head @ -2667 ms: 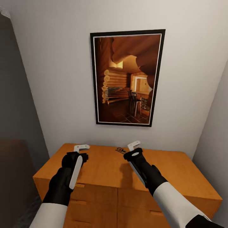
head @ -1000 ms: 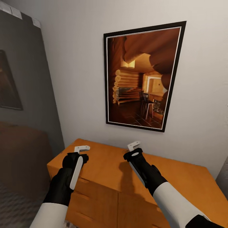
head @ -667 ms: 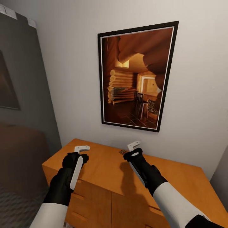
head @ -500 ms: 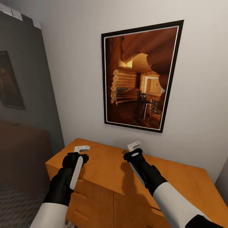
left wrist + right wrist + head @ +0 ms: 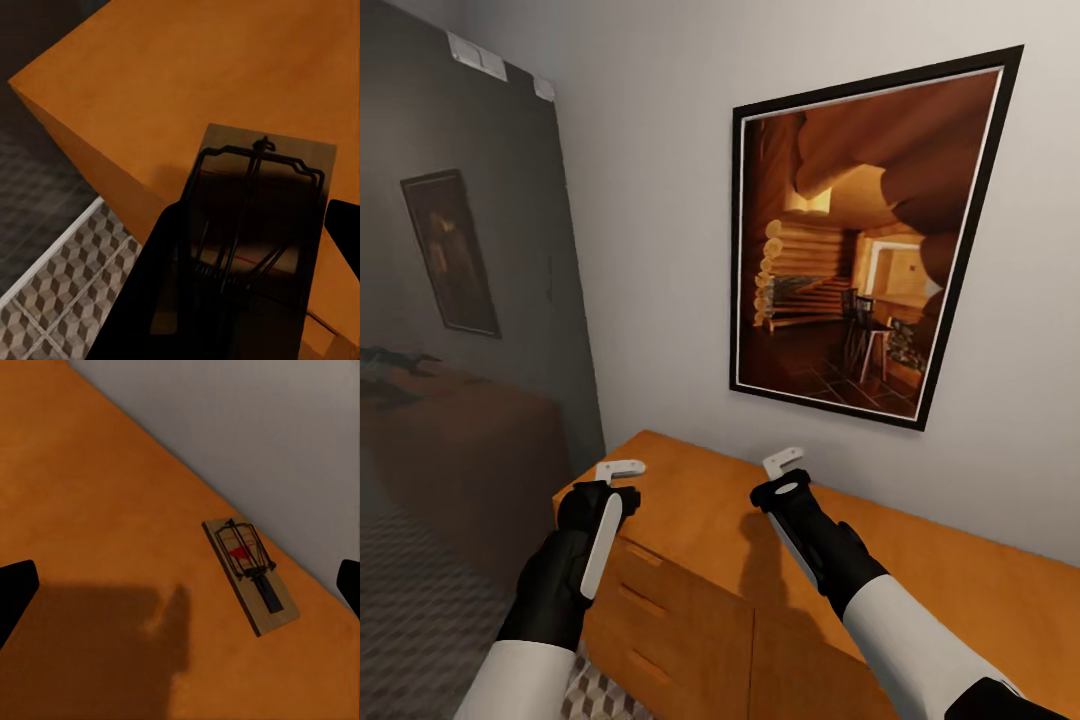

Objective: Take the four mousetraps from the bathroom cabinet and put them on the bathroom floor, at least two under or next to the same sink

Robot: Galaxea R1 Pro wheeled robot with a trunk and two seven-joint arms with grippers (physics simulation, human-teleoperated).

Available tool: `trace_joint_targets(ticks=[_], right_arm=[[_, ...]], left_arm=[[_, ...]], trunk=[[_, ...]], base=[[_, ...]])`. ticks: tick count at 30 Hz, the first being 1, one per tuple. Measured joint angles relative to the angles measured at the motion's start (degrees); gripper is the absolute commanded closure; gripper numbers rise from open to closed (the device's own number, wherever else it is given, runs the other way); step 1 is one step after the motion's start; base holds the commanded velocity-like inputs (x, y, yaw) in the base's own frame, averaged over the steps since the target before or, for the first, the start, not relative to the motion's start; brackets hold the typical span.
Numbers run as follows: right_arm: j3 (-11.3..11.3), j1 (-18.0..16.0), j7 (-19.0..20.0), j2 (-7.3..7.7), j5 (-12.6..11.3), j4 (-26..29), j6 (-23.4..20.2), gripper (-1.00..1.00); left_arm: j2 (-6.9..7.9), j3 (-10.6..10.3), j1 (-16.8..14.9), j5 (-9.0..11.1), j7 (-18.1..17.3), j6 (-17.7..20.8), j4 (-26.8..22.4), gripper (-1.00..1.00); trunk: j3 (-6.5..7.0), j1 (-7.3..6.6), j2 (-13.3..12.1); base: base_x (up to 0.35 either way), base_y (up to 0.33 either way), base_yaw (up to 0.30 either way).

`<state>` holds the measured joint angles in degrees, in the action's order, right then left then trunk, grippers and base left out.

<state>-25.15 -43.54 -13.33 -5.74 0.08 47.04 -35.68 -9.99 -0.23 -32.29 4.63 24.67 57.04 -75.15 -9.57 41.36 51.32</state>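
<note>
View swung left – bathroom floor (image 5: 420, 600) now visible; mousetrap (image 5: 255, 225) held.

Pale wall (image 5: 660, 200) ahead with black-framed log-cabin picture (image 5: 860, 250). Dark glass panel (image 5: 420, 120) on the left shows a smaller dark reflection of the picture (image 5: 450, 250). Cabinet's brown reflection (image 5: 450, 450) below it, dim.

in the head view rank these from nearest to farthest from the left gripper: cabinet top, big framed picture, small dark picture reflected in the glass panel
1. Cabinet top: directly beneath the left gripper, at its left end.
2. Big framed picture: on the white wall behind the cabinet, up and to the right.
3. Small dark picture: far off reflected in the glass panel, to the left.
</note>
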Motion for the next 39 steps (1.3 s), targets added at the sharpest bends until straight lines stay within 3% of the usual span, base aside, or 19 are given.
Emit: trace_joint_targets(ticks=[6,8,12,16,21,30,33,36,39], right_arm=[[0.04,0.0,0.09,0.43,0.02,0.01,-0.09,-1.0],[0.14,0.0,0.6,1.66,0.06,0.01,-0.05,-1.0],[0.33,0.0,5.84,4.28,0.22,0.0,0.09,-1.0],[0.35,0.0,8.54,5.49,0.45,0.07,0.12,-1.0],[0.07,0.0,9.57,5.87,0.56,0.09,0.14,-1.0],[0.13,0.0,10.5,5.92,0.16,0.09,0.21,-1.0],[0.35,0.0,13.9,6.16,0.12,0.07,0.21,-1.0],[0.53,0.0,17.94,7.38,0.29,0.16,0.25,-1.0],[0.63,-0.03,19.45,8.24,0.4,0.54,0.3,-1.0]], left_arm=[[0.0,-0.01,-0.01,-0.01,-0.02,-0.02,0.05,1.0],[0.0,-0.01,0.0,0.0,0.0,-0.07,0.05,1.0],[0.0,-0.01,0.0,-0.01,-0.01,-0.09,0.11,1.0],[0.0,-0.05,0.0,0.01,-0.02,-0.13,0.53,1.0],[-0.01,-1.38,-0.01,0.09,-0.04,-0.18,2.17,1.0],[-0.01,-1.64,-0.01,0.08,-0.04,-0.2,2.33,1.0],[-0.01,-1.71,-0.01,0.1,-0.1,-0.24,2.33,1.0],[-0.01,-1.75,-0.01,0.14,-0.18,-0.26,2.33,1.0],[-0.01,-2.27,-0.01,0.17,-0.21,-0.27,2.33,1.0]], trunk=[[0.0,0.0,0.0],[0.0,-0.01,0.0],[0.0,-0.02,0.0],[0.0,-0.01,0.0],[0.0,0.0,0.0],[0.0,0.0,0.0],[0.0,0.0,0.0],[0.0,0.0,0.0],[0.0,0.0,0.0]], base=[[0.015,-0.038,0.02],[0.143,-0.225,0.002],[0.172,-0.247,0.001],[0.118,-0.151,0.0],[0.011,-0.014,0.0],[0.001,-0.001,0.0],[0.0,0.0,0.0],[0.0,0.0,0.0],[0.0,0.0,0.0]])
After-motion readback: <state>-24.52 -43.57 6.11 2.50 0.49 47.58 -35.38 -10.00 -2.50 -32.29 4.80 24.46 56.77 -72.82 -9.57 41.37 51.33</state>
